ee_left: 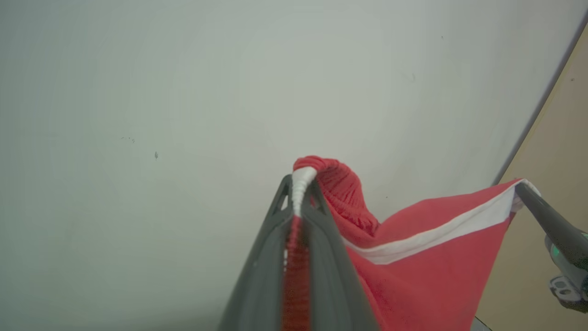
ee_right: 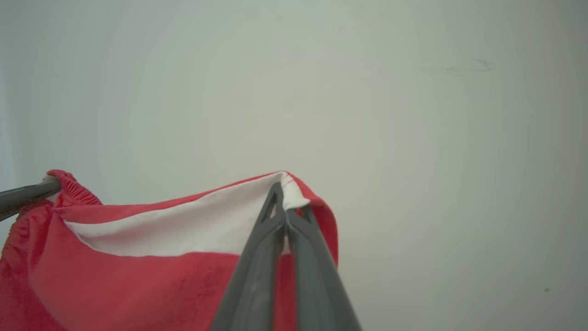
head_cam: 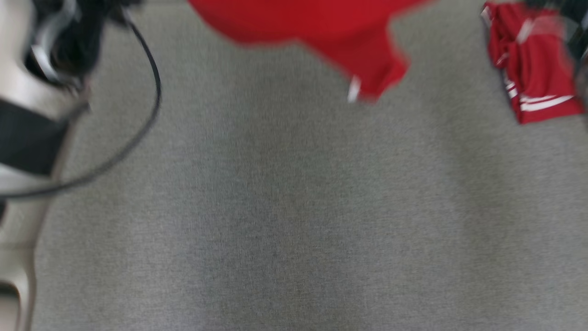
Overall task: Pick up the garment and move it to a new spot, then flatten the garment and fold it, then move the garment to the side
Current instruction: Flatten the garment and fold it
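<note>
1. Black cable [head_cam: 154, 92] loops at 10 o'clock.
2. Left pincer [ee_left: 301, 184] is clamped on the garment's [ee_left: 413, 257] ribbed red waistband.
3. The garment, soft red knit with a white band, is held taut between the pincers above the grey woven desk [head_cam: 294, 220], at 12 o'clock.
4. Right pincer [ee_right: 287, 202] pinches the white hem.
5. Striped fabric [head_cam: 533, 69] at 2 o'clock, a separate folded garment.

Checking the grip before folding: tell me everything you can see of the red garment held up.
The garment is red, soft-looking cloth with a white band along its top edge and a ribbed, gathered corner. It hangs lifted, that edge stretched between the left gripper, shut on the ribbed corner, and the right gripper, shut on the other. Its lower part hangs over the grey surface.
</note>
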Tool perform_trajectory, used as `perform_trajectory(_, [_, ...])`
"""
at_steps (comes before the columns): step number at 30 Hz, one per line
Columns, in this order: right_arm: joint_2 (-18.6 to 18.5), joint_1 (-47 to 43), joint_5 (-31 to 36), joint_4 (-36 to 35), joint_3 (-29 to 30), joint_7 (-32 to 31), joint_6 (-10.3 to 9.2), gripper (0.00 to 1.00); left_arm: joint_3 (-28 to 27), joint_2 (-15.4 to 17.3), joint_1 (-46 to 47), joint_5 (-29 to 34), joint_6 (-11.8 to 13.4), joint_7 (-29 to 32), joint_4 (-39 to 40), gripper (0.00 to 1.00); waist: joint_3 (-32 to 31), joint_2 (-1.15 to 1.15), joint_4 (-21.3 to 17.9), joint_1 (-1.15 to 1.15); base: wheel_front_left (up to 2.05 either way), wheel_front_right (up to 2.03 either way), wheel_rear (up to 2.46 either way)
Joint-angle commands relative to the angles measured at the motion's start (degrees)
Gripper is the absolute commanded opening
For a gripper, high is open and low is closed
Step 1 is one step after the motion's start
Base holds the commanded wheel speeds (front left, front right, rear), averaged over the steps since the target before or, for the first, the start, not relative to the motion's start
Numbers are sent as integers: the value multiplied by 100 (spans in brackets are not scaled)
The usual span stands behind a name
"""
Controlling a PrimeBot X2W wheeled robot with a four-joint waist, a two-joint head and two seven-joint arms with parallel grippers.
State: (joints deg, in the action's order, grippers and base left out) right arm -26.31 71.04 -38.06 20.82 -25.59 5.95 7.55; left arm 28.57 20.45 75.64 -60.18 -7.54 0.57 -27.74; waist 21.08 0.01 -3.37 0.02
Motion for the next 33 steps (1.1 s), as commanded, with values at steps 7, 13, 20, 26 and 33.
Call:
perform_trajectory(7, [159, 2004, -163, 1037, -172, -356, -16, 0, 55, -146, 1414, 99, 14, -79, -914, 0, 1177, -1, 135, -2, 0, 0, 0])
perform_trajectory(13, [310, 3018, 46, 1927, -598, -240, -16, 0, 104, -192, 2194, 237, 14, -357, -1755, 0, 1464, -1, 165, -2, 0, 0, 0])
perform_trajectory(20, [608, 3629, -63, 2780, -904, 19, -16, 0, 178, -252, 2722, 152, 14, -586, -2329, 0, 1735, -1, 201, -2, 0, 0, 0])
perform_trajectory(26, [618, 3570, -343, 3040, -1262, 267, -16, 0, 437, -281, 2539, 10, 14, -594, -2445, 0, 1815, -1, 243, -2, 0, 0, 0])
perform_trajectory(33, [422, 2913, -743, 2861, -1741, 549, -16, 0, 901, -66, 1775, -208, 14, -713, -1933, 0, 1610, -1, 212, -2, 0, 0, 0])
